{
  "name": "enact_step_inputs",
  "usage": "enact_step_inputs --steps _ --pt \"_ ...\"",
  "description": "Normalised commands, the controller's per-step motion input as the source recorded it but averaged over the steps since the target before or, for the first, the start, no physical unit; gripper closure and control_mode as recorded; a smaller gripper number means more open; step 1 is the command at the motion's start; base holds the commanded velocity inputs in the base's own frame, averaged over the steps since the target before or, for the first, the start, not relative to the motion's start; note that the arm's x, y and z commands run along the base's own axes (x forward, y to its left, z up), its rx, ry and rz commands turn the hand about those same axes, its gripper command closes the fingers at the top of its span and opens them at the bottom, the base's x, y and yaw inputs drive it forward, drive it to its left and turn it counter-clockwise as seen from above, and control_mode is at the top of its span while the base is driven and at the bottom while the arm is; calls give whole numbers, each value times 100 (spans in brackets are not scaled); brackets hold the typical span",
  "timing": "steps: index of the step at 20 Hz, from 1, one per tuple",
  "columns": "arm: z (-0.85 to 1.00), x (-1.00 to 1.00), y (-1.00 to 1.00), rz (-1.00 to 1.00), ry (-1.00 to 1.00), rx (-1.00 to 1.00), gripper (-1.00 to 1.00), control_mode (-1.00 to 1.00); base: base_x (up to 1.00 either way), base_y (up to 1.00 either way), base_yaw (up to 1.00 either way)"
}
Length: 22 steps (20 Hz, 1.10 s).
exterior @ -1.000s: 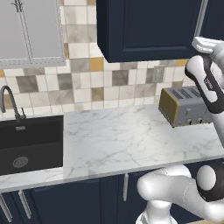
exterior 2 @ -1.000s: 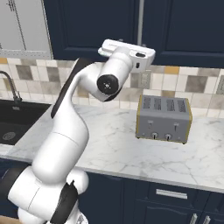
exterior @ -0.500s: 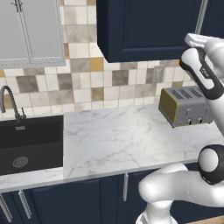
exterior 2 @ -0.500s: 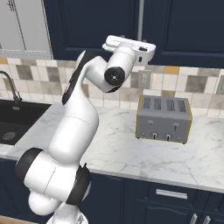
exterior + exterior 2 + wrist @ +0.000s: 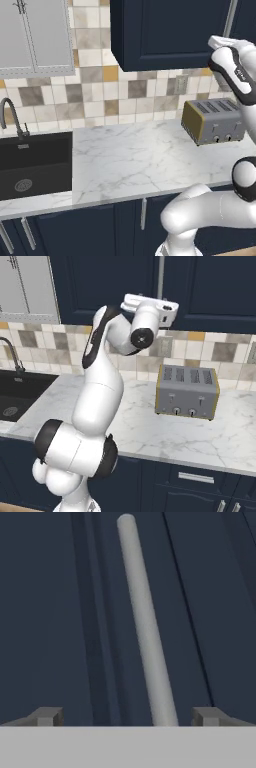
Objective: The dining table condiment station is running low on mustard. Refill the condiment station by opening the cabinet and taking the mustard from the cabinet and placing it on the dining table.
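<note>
The cabinet (image 5: 170, 32) is hung on the wall above the counter (image 5: 145, 157), and its doors are shut. Its silver handle (image 5: 145, 622) is seen between the two fingertips (image 5: 47, 716) of the claw (image 5: 127, 717), which is held wide open with nothing in it. A toaster (image 5: 187, 391) is set on the marble counter. Coloured tiles (image 5: 95, 95) cover the wall, and a black sink (image 5: 32, 162) is set to the left

Kitchen: sink (image 5: 35, 162), toaster (image 5: 212, 120), tiled backsplash (image 5: 100, 95), cabinets.
</note>
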Motion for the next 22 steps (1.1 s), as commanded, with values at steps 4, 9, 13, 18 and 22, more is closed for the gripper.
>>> enact_step_inputs --steps 4,9,13,18,22 --pt "0 32 -4 9 0 0 -100 -100 0 0 0" --pt "0 29 -7 7 0 0 -100 -100 0 0 0" --pt "0 29 -12 8 0 0 -100 -100 0 0 0" --pt "0 45 -4 7 0 0 100 -100 0 0 0" --pt "-11 90 6 2 0 0 100 -100 0 0 0"
